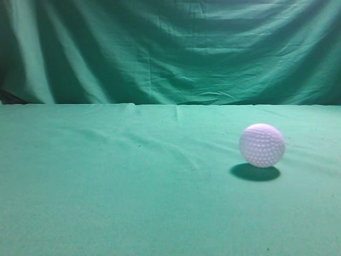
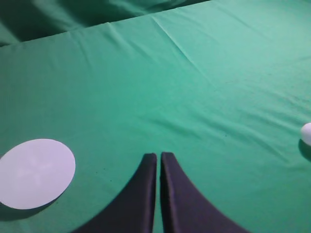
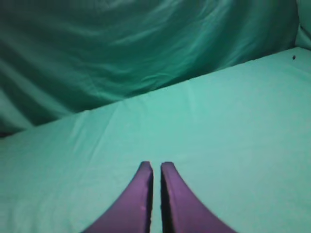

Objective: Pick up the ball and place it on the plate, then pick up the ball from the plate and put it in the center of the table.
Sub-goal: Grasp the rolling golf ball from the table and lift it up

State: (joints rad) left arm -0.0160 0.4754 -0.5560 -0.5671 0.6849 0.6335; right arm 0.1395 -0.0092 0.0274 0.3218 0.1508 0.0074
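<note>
The white dimpled ball (image 1: 261, 145) rests on the green cloth table (image 1: 133, 181), right of centre in the exterior view. It also shows at the right edge of the left wrist view (image 2: 306, 133). A white round plate (image 2: 35, 172) lies on the table at the lower left of the left wrist view. My left gripper (image 2: 159, 155) is shut and empty, above the cloth between plate and ball. My right gripper (image 3: 156, 165) is shut and empty over bare cloth. Neither gripper shows in the exterior view.
A draped green cloth backdrop (image 1: 170, 48) hangs behind the table's far edge and also shows in the right wrist view (image 3: 121, 53). The tablecloth has shallow wrinkles near the middle.
</note>
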